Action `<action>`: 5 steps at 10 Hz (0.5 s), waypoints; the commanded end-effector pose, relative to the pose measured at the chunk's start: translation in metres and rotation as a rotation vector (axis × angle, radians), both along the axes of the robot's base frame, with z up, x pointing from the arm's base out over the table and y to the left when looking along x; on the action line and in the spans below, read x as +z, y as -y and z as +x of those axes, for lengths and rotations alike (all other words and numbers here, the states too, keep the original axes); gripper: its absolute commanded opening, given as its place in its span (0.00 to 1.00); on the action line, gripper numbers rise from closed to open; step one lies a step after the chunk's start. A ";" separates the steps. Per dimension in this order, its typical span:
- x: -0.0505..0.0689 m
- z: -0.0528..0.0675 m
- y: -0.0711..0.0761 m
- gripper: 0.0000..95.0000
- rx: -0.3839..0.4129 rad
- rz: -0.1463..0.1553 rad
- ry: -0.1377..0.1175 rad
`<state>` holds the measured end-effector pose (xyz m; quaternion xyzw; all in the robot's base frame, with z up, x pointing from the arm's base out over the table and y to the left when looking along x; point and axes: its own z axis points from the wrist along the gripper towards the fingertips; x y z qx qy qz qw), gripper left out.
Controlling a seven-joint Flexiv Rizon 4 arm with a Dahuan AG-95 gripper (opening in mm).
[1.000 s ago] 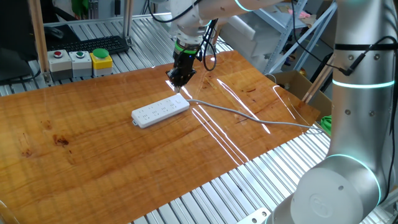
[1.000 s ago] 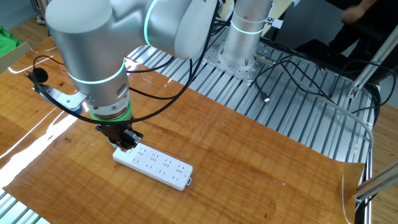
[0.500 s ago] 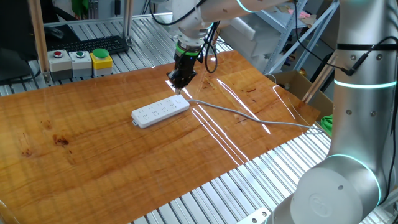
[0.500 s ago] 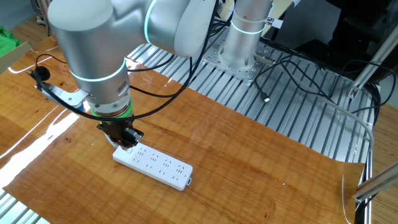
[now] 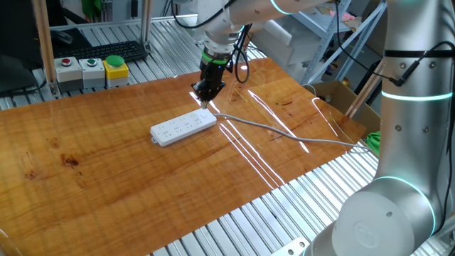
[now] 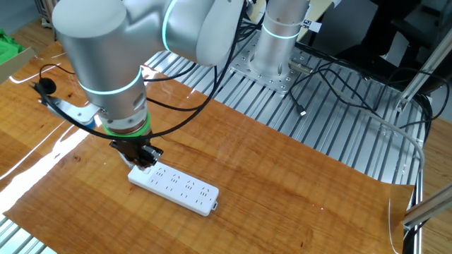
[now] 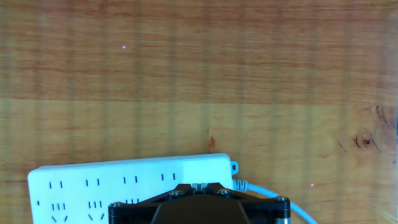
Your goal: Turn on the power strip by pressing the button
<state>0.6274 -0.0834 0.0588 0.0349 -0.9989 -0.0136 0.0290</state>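
Supporting the whole work area, the wooden table carries the power strip flat near its middle, sockets facing up, which leaves the top face open to a press from above. The Flexiv Rizon arm reaches in over the table and holds its wrist roughly vertical, so that the end effector points down at the cable end of the strip; this posture suits a downward push on a button, judging from the task. In the other fixed view the end effector stands at that same end of the strip, very close to or touching its top face; contact cannot be confirmed. The hand view shows only the dark body of the end effector at the lower edge, over the strip end where the cable leaves, and no view shows the fingertips clearly enough to tell whether they are parted or closed; nothing is held. The power strip is a long, flat white bar with rounded corners, a row of socket slots along its top, and a small lug at the cable end. The thin grey cable runs from that end across the table toward the right edge. The button itself is hidden beneath the end effector in the hand view.
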 end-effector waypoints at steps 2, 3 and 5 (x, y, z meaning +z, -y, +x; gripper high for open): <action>0.000 0.000 0.000 0.00 -0.037 -0.036 -0.038; 0.000 0.000 0.000 0.00 -0.045 -0.039 -0.037; 0.000 0.000 0.000 0.00 -0.057 -0.039 -0.034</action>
